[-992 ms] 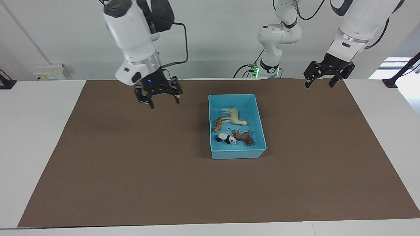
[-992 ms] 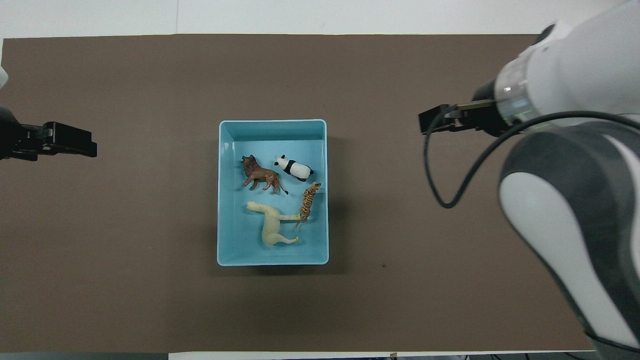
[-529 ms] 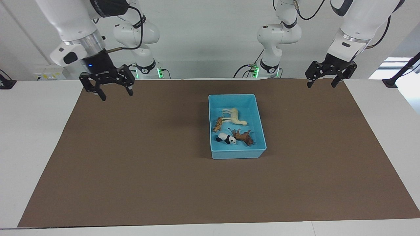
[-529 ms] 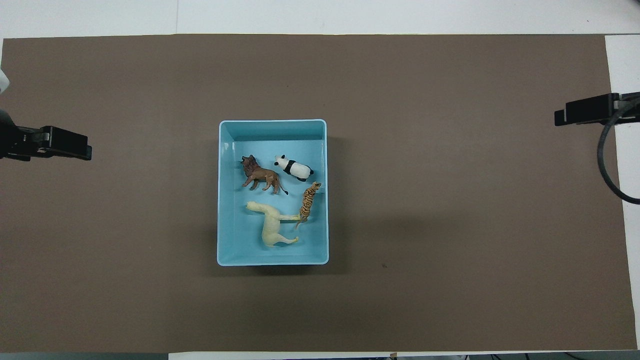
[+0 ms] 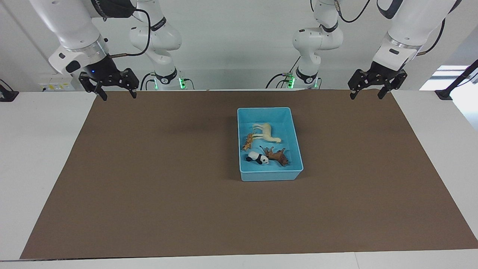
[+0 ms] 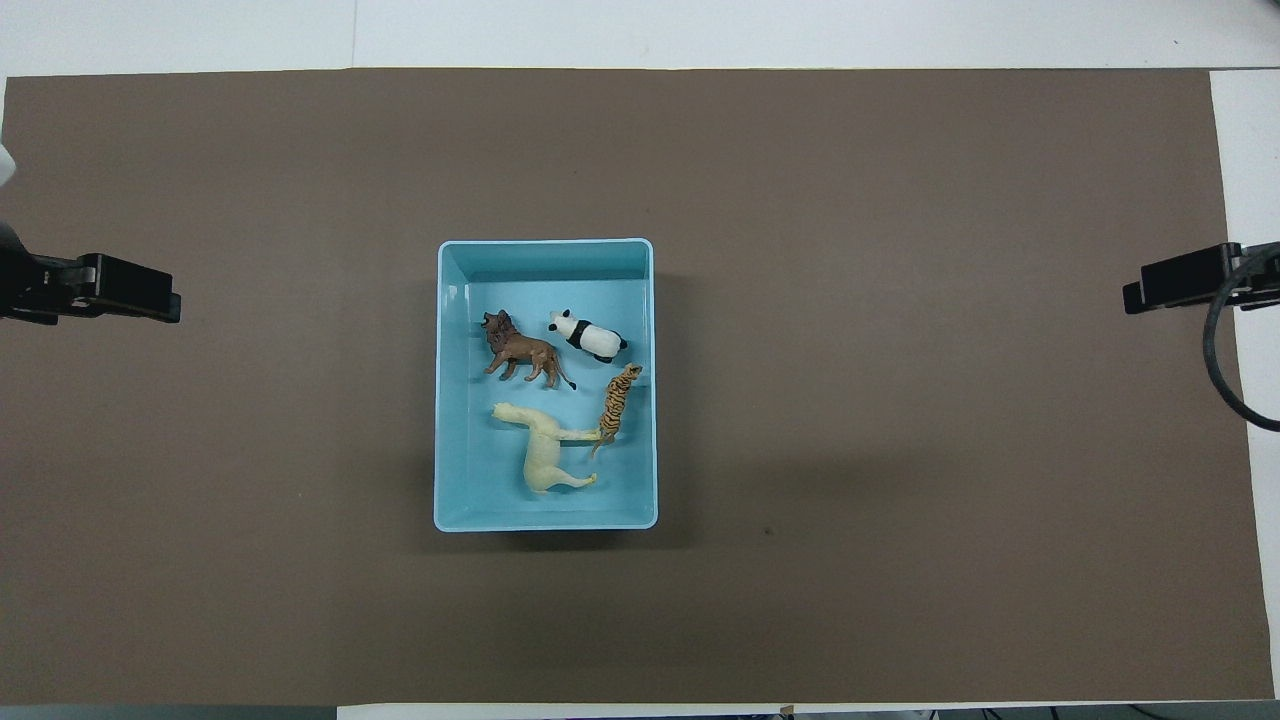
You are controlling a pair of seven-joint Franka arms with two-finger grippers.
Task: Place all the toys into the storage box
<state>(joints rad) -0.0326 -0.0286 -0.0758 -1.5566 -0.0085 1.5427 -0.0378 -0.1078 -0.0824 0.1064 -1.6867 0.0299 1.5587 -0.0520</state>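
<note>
Overhead view shows the brown mat covering the table, with the light blue storage box at its middle. Inside lie the cream llama, the dark brown animal, the panda and the tiger, which touches the llama. Each at its own end, the left gripper and right gripper hang above the mat's edge, fingers spread wide, holding nothing.

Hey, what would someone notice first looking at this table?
The light blue storage box at the middle of the brown mat, with all four toys lying inside: llama, tiger, brown lion and panda. The left gripper and right gripper hang open and empty over the mat's opposite side edges.
</note>
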